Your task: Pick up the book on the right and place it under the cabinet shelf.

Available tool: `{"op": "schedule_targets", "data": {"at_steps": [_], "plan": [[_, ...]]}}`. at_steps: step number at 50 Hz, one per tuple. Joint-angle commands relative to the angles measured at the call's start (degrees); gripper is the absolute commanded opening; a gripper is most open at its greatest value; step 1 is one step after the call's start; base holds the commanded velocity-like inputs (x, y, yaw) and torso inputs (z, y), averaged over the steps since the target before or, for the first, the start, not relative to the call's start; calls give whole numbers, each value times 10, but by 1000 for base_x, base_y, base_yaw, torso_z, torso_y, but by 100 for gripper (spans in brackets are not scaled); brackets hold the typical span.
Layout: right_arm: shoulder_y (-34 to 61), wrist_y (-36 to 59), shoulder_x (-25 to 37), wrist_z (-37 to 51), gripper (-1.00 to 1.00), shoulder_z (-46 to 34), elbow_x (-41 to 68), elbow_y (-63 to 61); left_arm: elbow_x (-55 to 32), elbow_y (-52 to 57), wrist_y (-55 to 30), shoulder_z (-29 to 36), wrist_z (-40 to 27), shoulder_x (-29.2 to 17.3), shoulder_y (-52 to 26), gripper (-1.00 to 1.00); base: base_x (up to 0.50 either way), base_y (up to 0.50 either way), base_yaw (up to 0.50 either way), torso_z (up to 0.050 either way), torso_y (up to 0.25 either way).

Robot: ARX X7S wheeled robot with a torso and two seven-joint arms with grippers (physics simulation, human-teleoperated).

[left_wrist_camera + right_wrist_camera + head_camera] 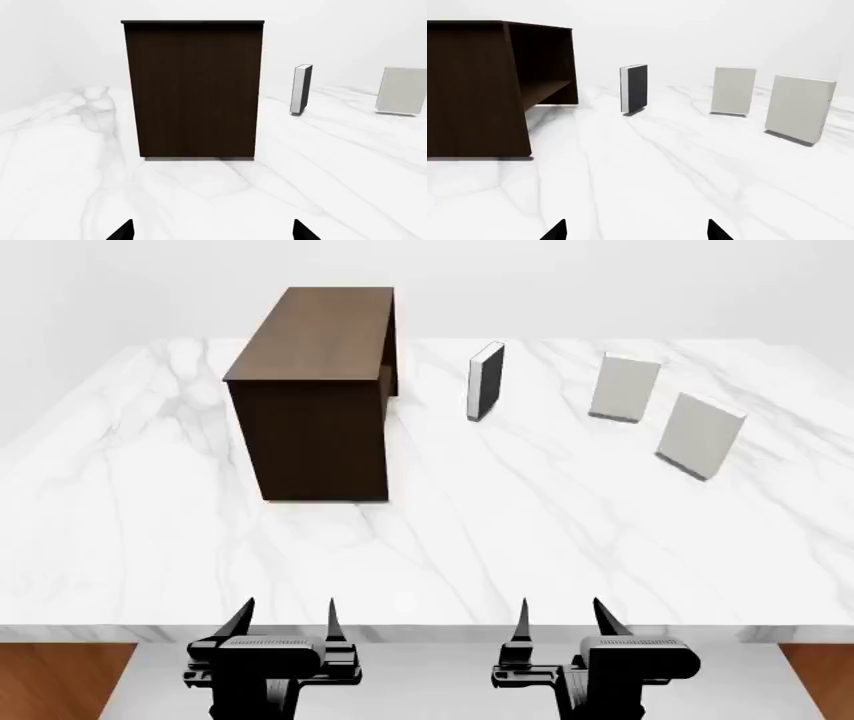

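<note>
The book (699, 435) on the right is a plain pale hardback standing upright on the marble table (561, 540); the right wrist view shows the book (799, 109) too. A like pale book (625, 388) stands just left of it. The dark brown cabinet (314, 390) stands at the left with its open side facing right; its shelf (547, 92) shows in the right wrist view. Both grippers hang at the table's front edge, far from the books: left gripper (286, 616) open, right gripper (561, 615) open, nothing between their fingers.
A thin black-covered book (486, 381) with white page edges stands upright between the cabinet and the pale books; the left wrist view shows the black book (301, 89) beside the cabinet's closed side (195, 90). Brown floor shows past the table's front corners.
</note>
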State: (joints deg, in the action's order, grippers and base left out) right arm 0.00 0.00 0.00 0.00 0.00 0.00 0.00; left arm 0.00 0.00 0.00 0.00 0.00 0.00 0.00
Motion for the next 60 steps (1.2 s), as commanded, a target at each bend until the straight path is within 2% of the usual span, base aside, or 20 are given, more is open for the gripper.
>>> {"op": "schedule_targets", "data": {"at_steps": [1,3,10,15,21,27,36,45,56,60], "plan": [[6,10,9,5,100,-8,21,-3,-9,1,-6,13,-9,-9,-5,100,0,0,0,0,0],[14,18,11,-3,100,-2,64,-8,-15,10,-22,22,-13,-13,-11,100,0,0,0,0,0],[47,108,30,22,100,-12,75,-70,-34,131,-143,33,-15,-34,-19,100,0,0,0,0,0],[74,227,57,18,100,-35,75,-175,-62,244,-266,22,-20,-48,-51,100,0,0,0,0,0],[131,361,80,32,100,-34,80,-279,-88,328,-390,10,-28,-61,-110,100,0,0,0,0,0],[216,516,99,38,100,-11,107,-369,-112,385,-530,-2,-41,-69,-211,100,0,0,0,0,0],[343,661,126,41,100,-6,124,-413,-128,376,-629,-6,-55,-68,-340,100,0,0,0,0,0],[419,709,135,37,100,0,133,-395,-136,364,-679,8,-55,-79,-419,100,0,0,0,0,0],[565,822,137,32,100,8,154,-396,-149,341,-780,-3,-70,-67,-555,100,0,0,0,0,0],[619,856,137,34,100,10,157,-391,-146,328,-814,12,-80,-68,-598,100,0,0,0,-25,42]]}}
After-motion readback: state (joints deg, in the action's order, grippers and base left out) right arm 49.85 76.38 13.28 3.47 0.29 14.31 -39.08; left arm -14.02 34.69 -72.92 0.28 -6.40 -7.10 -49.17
